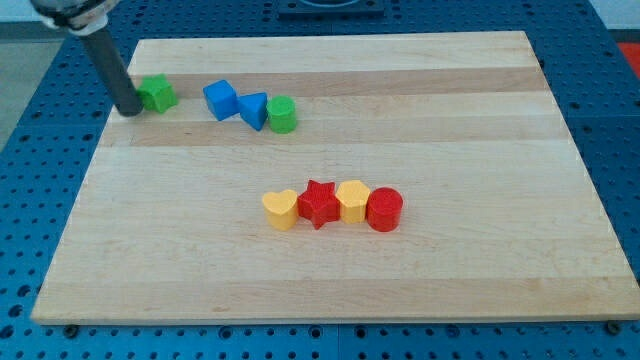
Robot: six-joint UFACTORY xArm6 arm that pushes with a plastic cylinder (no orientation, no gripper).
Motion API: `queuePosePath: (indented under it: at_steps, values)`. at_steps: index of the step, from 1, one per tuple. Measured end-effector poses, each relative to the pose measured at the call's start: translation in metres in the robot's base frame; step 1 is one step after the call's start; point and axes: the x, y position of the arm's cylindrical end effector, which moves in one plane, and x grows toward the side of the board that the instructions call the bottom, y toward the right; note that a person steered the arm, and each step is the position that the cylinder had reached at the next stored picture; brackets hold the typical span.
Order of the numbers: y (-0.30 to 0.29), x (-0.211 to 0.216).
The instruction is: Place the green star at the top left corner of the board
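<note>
No writing or labels readable anywhere. Eight blocks on the wooden board (330, 270): two green, two blue, two yellow, two red. Green star (157, 93) near the board's top left corner, seemingly touching my tip (129, 111) on its left. No claw here: just a rod, nothing clamped.

Right of the star: blue cube (220, 99), blue triangle (254, 109), green cylinder (282, 115). Lower down, mid-board, a row: yellow heart (281, 210), red star (320, 204), yellow block (353, 200), red cylinder (384, 210).

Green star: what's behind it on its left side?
My tip stands at the green star's left edge, seemingly touching it. The rod covers the board just left of it.
</note>
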Motion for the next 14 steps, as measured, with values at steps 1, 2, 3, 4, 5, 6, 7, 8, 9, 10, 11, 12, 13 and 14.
queuePosePath:
  at_steps: [1,2,3,4,5,6,7,8,9,10,11,12,13,14]
  values:
    - [-0.001,-0.032]
    - [-0.036,-0.007]
    - [-0.022,0.023]
    - [0.029,0.025]
    - [0.039,-0.007]
    - [0.028,-0.046]
    - [0.028,-0.038]
    - [0.029,-0.024]
    - [0.052,-0.023]
    - [0.055,-0.047]
    - [0.022,-0.081]
    - [0.001,-0.092]
    - [0.001,-0.061]
    - [-0.003,-0.041]
